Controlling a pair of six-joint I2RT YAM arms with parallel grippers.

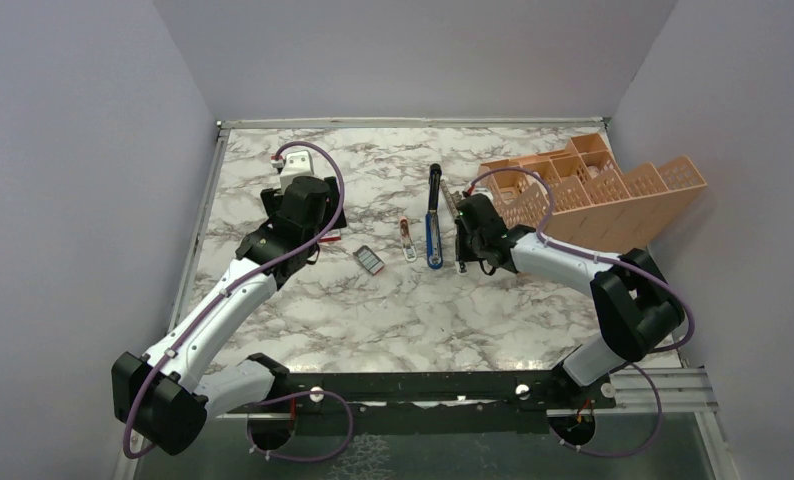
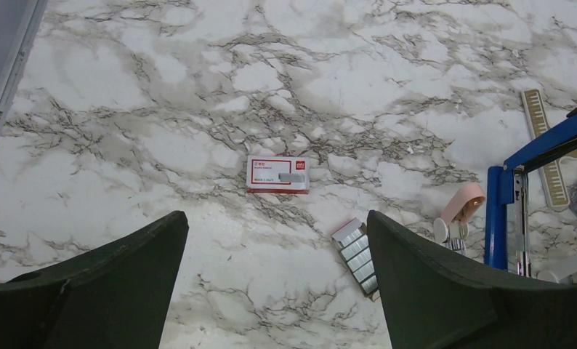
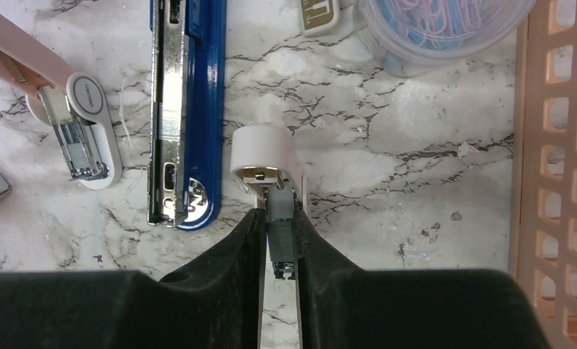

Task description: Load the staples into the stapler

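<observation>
We saw the stapler [image 3: 198, 87] lying flat on the table [image 1: 353, 320], swung open into one long bar, its metal channel [image 3: 168, 94] facing up. We could not tell whether anything lay in that channel.

On the left arm's side of the stapler, just beside it, lay a smaller pink-and-white stapler. Past that sat a small dark tray [image 2: 370, 287] filled with the staples [image 2: 355, 253], silvery strips packed side by side. Further from the stapler again lay the red-and-white box [image 2: 277, 174], flat and apart from the tray; its inside was hidden from us.

The left gripper [image 2: 277, 222] hung above the box and tray with its fingers spread wide, holding nothing.

On the other side of the stapler, near its end closest to the arms, the right gripper [image 3: 278, 218] was pinched tight on a narrow grey metal piece [image 3: 282, 243] with a rounded white end; we could not tell what it was.

Beyond it stood a clear round tub [image 3: 394, 58] holding pink and blue paper clips [image 3: 438, 18]. Further from the stapler stood an orange organizer [image 1: 613, 215] with many compartments, whose contents we could not make out.
</observation>
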